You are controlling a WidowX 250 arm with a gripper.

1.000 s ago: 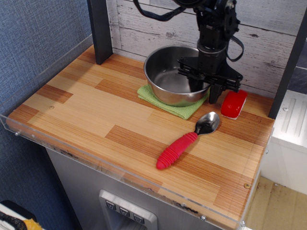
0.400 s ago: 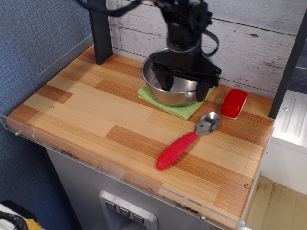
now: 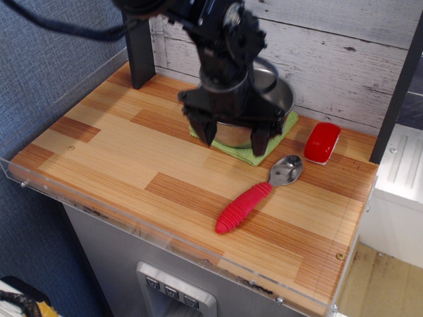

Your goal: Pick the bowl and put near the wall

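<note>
The shiny steel bowl (image 3: 281, 98) sits on a green cloth (image 3: 276, 137) close to the whitewashed plank wall (image 3: 344, 59). Most of the bowl is hidden behind my arm. My gripper (image 3: 232, 134) hangs over the bowl's near side with its jaws spread wide. One fingertip (image 3: 205, 131) is at the bowl's front left and the other is at its front right. A strip of the bowl's side shows between them. I cannot tell whether the fingers touch the bowl.
A spoon with a red handle (image 3: 246, 203) lies in front of the cloth. A red block (image 3: 322, 142) sits to the right of the bowl. A dark post (image 3: 137, 39) stands at the back left. A blue textured panel (image 3: 53, 53) is on the left. A clear rim (image 3: 165, 228) edges the table's front.
My arm has swung from the bowl's right side leftward and toward the front, and now covers most of the bowl. The bowl has stayed on the cloth.
</note>
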